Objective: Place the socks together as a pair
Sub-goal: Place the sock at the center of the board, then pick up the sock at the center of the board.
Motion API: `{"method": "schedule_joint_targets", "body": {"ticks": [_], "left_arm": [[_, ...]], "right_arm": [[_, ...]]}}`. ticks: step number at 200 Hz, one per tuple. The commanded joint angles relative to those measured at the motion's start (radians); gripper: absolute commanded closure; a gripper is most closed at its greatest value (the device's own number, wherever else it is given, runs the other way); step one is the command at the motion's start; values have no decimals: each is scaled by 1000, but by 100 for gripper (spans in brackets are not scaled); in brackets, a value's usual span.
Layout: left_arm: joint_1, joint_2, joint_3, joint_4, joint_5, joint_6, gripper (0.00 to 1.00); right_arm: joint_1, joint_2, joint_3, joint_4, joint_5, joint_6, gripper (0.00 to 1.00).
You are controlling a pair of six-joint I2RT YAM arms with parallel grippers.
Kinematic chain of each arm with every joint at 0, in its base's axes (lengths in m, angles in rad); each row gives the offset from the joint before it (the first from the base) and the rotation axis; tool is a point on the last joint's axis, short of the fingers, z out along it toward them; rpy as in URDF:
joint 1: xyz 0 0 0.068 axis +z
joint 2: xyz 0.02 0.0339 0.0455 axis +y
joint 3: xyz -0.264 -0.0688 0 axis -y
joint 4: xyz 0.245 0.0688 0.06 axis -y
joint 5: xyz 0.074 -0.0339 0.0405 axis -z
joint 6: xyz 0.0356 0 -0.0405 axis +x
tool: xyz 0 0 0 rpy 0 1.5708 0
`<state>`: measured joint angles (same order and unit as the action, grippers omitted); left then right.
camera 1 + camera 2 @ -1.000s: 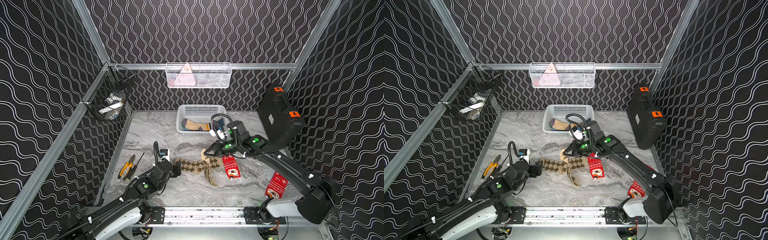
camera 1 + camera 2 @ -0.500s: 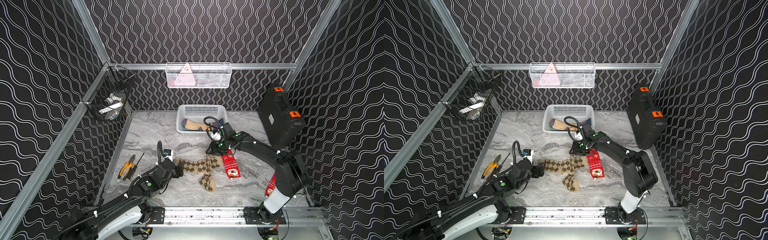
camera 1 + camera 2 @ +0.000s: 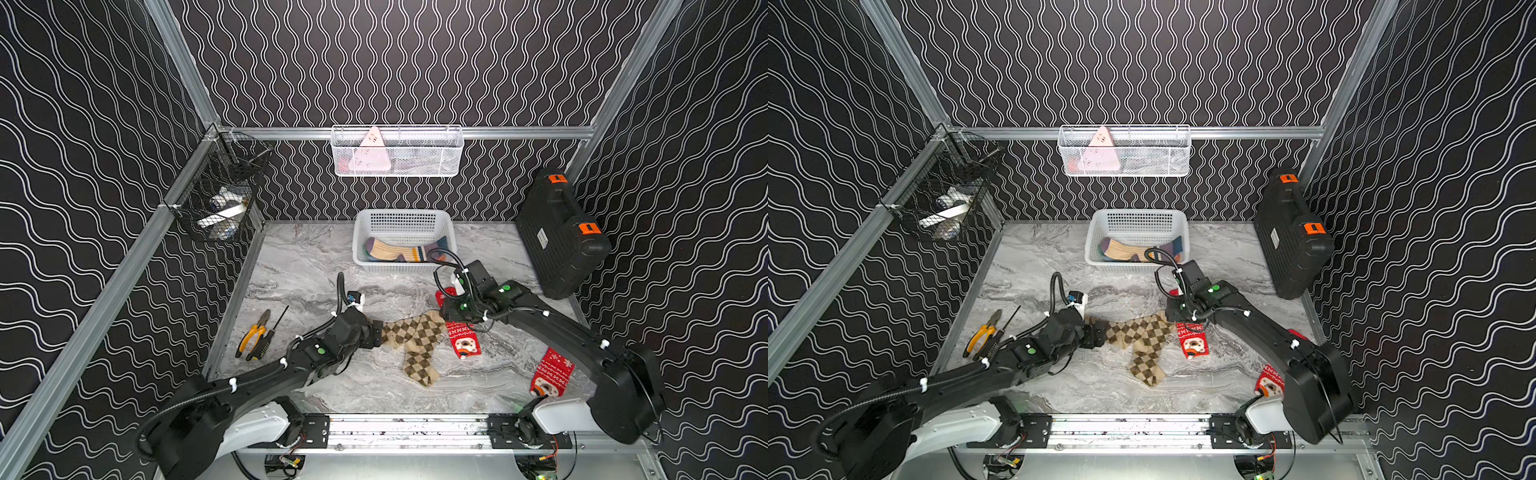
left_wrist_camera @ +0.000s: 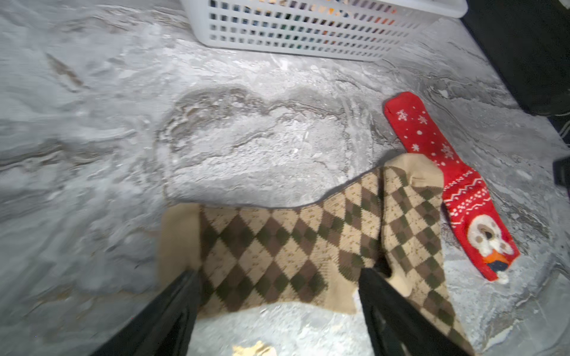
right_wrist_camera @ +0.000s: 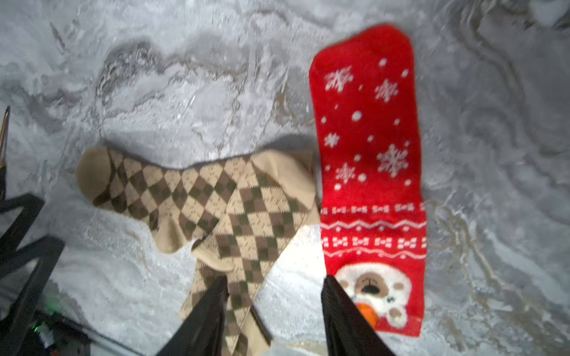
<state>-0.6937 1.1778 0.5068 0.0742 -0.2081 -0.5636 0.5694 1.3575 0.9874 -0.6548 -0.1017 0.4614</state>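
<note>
**Argyle socks crossing between two open grippers**

Two argyle socks (image 3: 415, 343) are lying on the table (image 3: 316, 266), overlapping at one end in an L. One is running lengthwise from the left gripper (image 4: 277, 274) toward the right arm. The other is running from the overlap toward the front rail (image 3: 407, 426).

The left fingers (image 4: 172, 308) are standing wide apart, straddling the first sock's end without clamping it. The right gripper (image 5: 274, 280) is hanging where the argyle socks touch a red sock (image 5: 370, 154), fingers apart, gripping nothing.

A second red sock (image 3: 550, 372) is lying well apart by the right arm's base, so that arm is probably nearer to it. Striped socks (image 3: 395, 251) are sitting in the basket (image 3: 403, 216).

No brand is showing, and the label on the case (image 3: 557, 232) is too small to read.
</note>
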Motion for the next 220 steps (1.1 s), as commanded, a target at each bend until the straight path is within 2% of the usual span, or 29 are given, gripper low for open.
{"method": "schedule_joint_targets", "body": {"ticks": [1, 19, 31, 69, 88, 103, 127, 152, 169, 202, 220], "left_arm": [[-3, 109, 65, 129, 137, 56, 15], [-23, 229, 143, 177, 224, 108, 15], [-50, 295, 200, 184, 256, 152, 15], [-89, 466, 317, 248, 334, 250, 17], [-95, 569, 384, 240, 365, 288, 18], [-95, 643, 433, 231, 359, 302, 19], [-97, 730, 503, 200, 285, 325, 25], [-101, 776, 548, 190, 227, 344, 37], [-101, 788, 568, 184, 204, 352, 52], [-102, 795, 587, 184, 191, 348, 88], [-101, 770, 572, 180, 172, 330, 99]], "right_arm": [[3, -65, -73, -2, -83, 37, 47], [-7, -136, -129, -15, 0, 53, 47], [-46, -175, -151, -20, 12, 54, 47], [-300, -276, -205, 14, -133, 30, 47], [-352, -289, -205, 29, -174, 24, 47], [-375, -278, -202, 35, -206, 16, 47], [-385, -261, -205, 48, -244, 10, 47], [-387, -256, -213, 60, -268, 4, 48], [-387, -257, -216, 61, -274, 0, 49], [-387, -252, -217, 66, -283, -5, 51], [-387, -250, -216, 69, -290, -7, 53]]}}
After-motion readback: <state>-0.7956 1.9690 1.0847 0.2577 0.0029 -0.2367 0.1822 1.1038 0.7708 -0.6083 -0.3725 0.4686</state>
